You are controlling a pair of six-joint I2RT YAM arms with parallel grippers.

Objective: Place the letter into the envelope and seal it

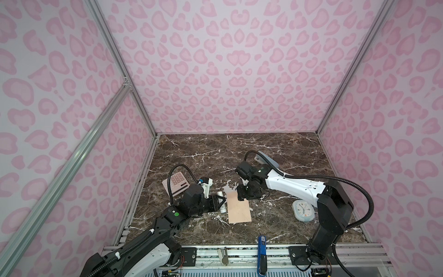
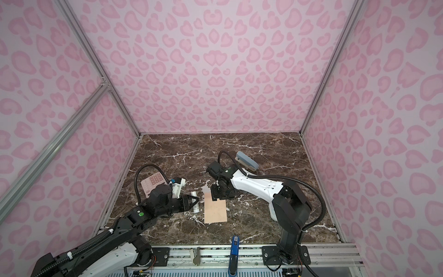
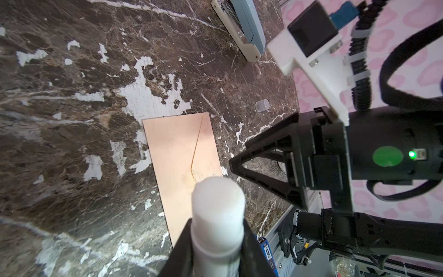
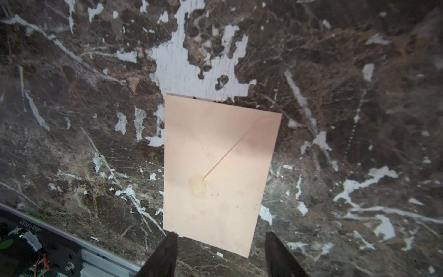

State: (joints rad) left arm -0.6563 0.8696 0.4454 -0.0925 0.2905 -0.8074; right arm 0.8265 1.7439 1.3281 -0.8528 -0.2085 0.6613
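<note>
Matt paper envelope [image 4: 215,148] on glossy (chipped) marble-look table [image 4: 359,96].

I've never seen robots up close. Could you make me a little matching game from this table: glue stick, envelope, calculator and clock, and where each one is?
Things:
A. glue stick
B. envelope
C. calculator
D. alarm clock

Places:
1. flat in the middle, flap folded down
2. beside the right arm
3. clamped in the left gripper
4. left side, partly behind a black cable

Pairs: A-3, B-1, C-4, D-2
</note>
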